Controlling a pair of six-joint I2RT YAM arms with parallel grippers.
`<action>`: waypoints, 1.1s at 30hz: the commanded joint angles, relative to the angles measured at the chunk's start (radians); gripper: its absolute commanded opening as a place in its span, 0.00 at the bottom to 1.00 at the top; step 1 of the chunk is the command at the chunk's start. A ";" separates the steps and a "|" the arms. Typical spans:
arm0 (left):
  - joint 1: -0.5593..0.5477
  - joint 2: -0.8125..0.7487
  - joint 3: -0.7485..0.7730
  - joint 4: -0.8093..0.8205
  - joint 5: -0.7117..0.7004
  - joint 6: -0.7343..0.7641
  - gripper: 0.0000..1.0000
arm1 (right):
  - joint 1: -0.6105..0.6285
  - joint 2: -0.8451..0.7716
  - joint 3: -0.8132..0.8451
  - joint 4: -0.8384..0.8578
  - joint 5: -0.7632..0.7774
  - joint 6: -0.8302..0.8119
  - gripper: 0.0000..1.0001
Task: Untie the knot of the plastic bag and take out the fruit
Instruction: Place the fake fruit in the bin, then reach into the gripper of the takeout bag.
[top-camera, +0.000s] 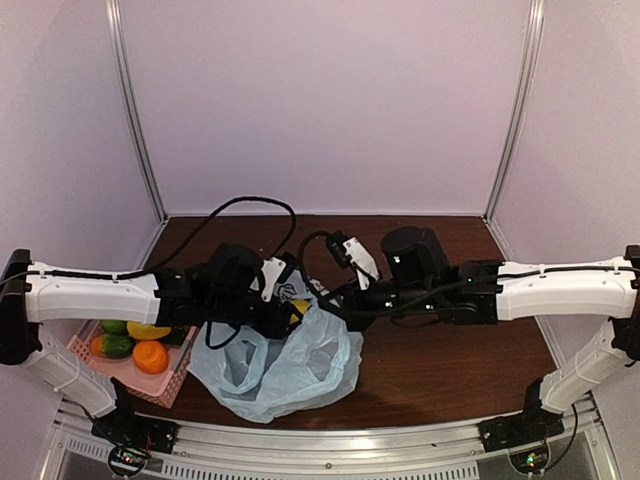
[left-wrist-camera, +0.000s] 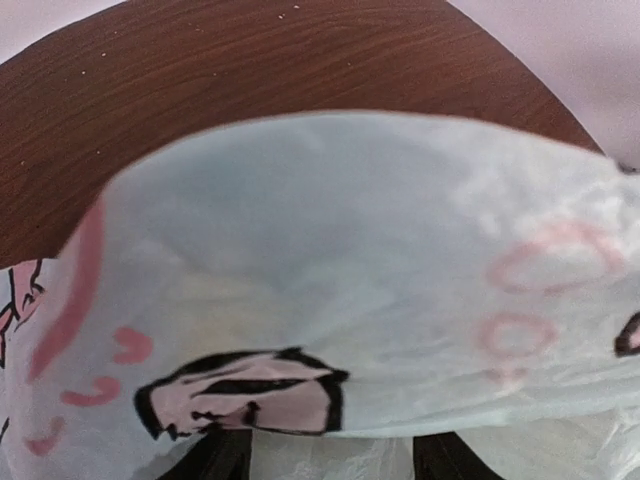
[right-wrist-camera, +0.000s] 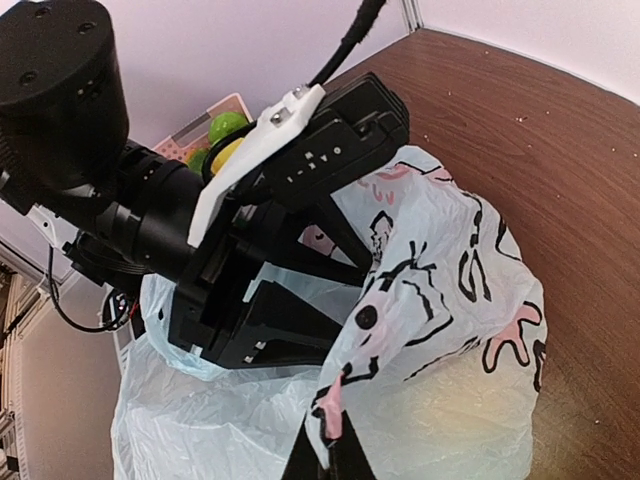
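Sitting at the table's near-left corner, the pink basket (top-camera: 82, 352) holds green, yellow and orange fruit (top-camera: 150, 356). Just right of it the plastic bag (top-camera: 270, 370) slumps on the table (top-camera: 450, 350), its long axis running left to right and its mouth lifted toward the far side. The left gripper (top-camera: 285, 315) reaches into that mouth, which only the right wrist view shows clearly. Its jaws stand apart, but whether they grasp anything inside I cannot tell. The left wrist view gives just printed film stretched above its fingers (left-wrist-camera: 215, 460). The right gripper (right-wrist-camera: 325, 455) is clenched on a fold of the bag, beside a yellowish shape (right-wrist-camera: 470, 400) showing through the film.
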 joint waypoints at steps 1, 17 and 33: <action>-0.044 0.039 -0.009 0.115 -0.057 -0.019 0.57 | -0.008 0.043 0.003 0.022 0.042 0.070 0.00; -0.163 -0.041 -0.123 0.188 -0.171 -0.018 0.56 | -0.095 0.053 -0.028 0.163 0.044 0.250 0.00; -0.163 0.117 -0.021 0.036 -0.254 -0.006 0.51 | -0.101 -0.019 -0.060 0.192 -0.040 0.173 0.00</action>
